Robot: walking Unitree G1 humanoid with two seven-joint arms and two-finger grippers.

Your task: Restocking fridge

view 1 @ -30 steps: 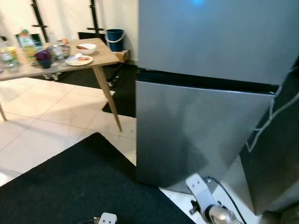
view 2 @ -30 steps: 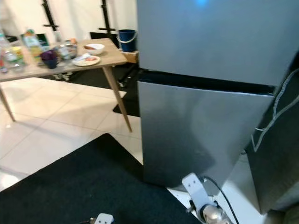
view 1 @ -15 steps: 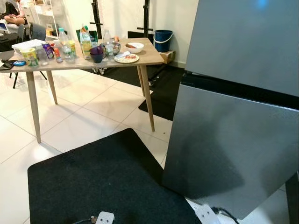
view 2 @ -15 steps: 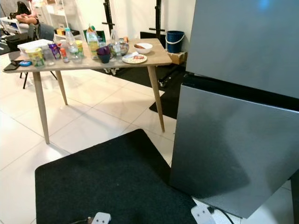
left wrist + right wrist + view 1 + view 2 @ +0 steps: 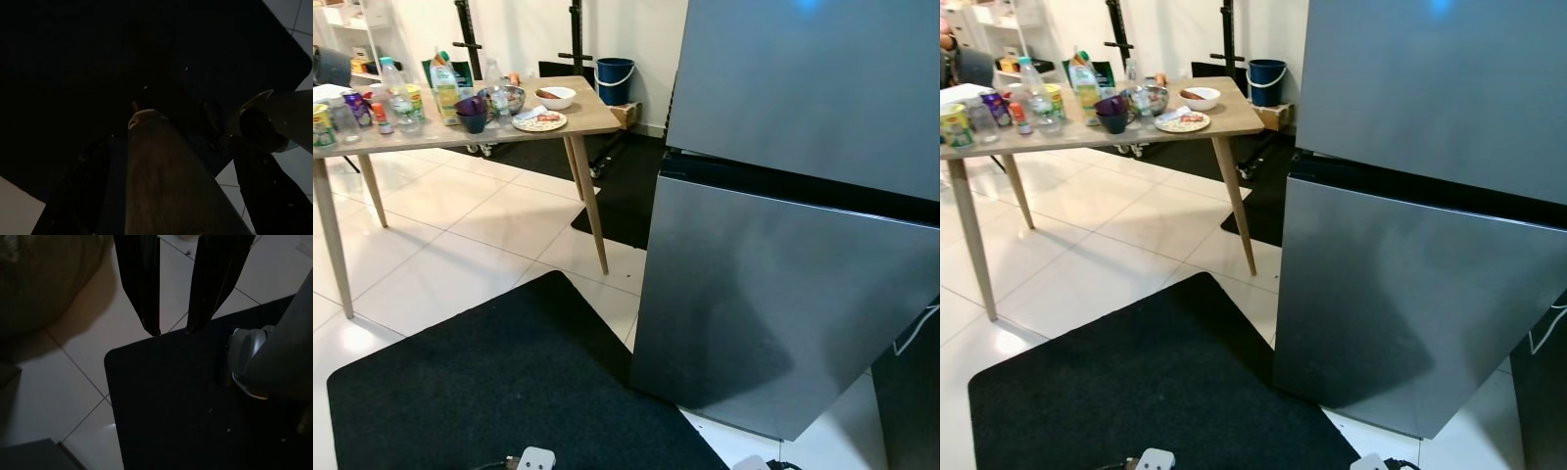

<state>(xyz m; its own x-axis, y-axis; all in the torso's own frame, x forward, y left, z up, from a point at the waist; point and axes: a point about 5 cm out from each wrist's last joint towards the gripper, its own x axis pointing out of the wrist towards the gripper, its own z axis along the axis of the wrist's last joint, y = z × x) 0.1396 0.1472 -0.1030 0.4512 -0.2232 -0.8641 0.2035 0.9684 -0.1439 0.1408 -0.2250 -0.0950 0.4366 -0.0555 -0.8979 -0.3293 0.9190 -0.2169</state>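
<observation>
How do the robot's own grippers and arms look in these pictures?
The right gripper has two long, flat black fingers that taper to narrow tips. The left gripper is too dark to make out. Small white parts with a thin black cable appear at the head views' lower edge.

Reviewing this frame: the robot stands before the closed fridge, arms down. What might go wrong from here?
1. Both fridge doors are shut and the right claw holds nothing, so restocking needs a trip to the crowded wooden table, where bottles and bowls could topple.
2. The black mat edge on glossy tiles might catch a foot.
</observation>
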